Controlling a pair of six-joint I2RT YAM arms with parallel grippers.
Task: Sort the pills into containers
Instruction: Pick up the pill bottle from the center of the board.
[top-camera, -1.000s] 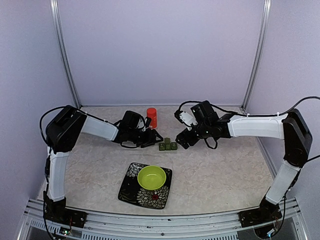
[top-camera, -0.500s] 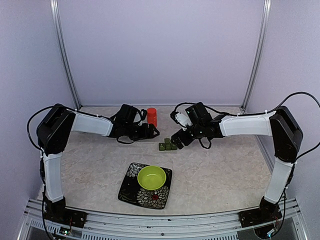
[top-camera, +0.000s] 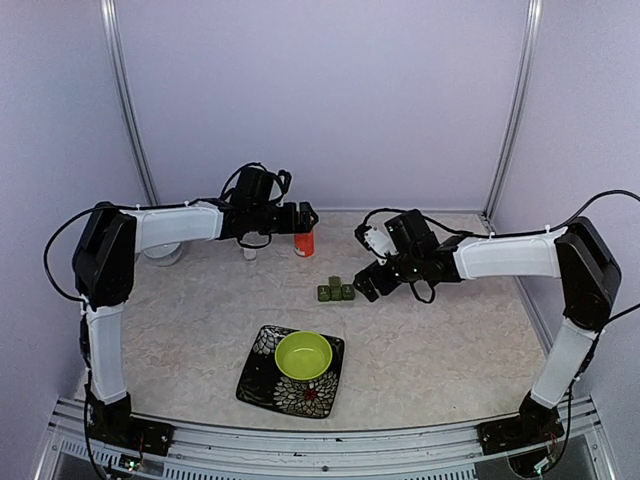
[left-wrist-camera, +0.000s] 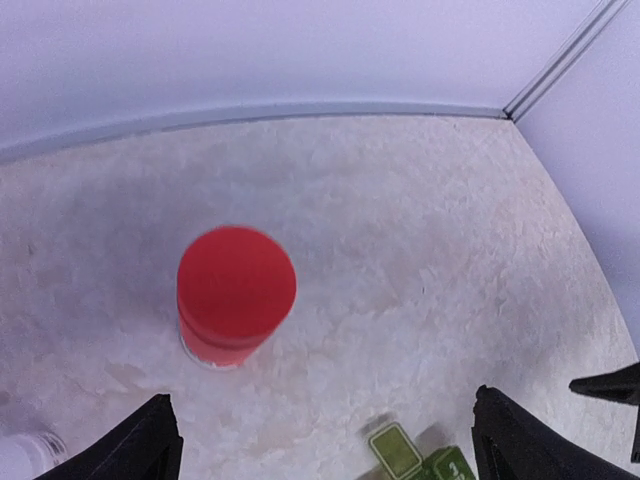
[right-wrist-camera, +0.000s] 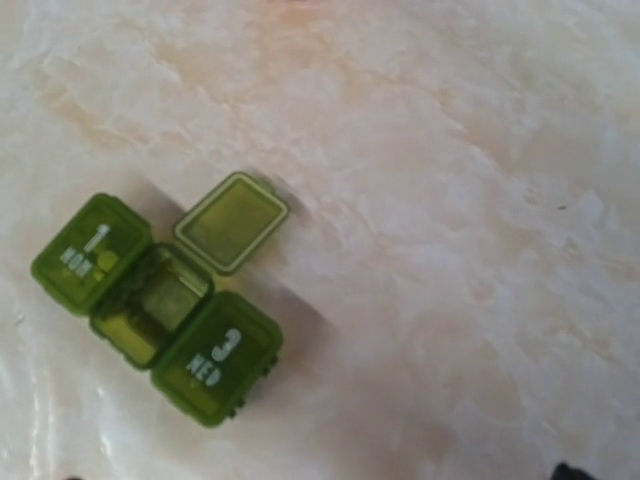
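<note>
Nearest you: lime bowl (top-camera: 304, 372) on the plate (top-camera: 262, 385); no pills visible. Next back is the pillbox (top-camera: 336, 292). The strip runs left-right, middle lid flipped open, end lids shut. Your right gripper (top-camera: 364, 284) sits just beside its right end, jaws spread and empty, so that's the nearer arm. Furthest, the left gripper (top-camera: 306, 215) hangs over the upright orange bottle (top-camera: 303, 244), jaws wide, holding nothing.

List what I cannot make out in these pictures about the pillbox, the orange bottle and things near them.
- Right wrist view: the pillbox has its middle compartment open, but blur hides whether a pill lies inside.
- Left wrist view: the orange bottle is blurred from above, so its contents are unseen. The bottom edge cuts off the pillbox.
- Top view: the white object beside the bottle is too small to name.
</note>
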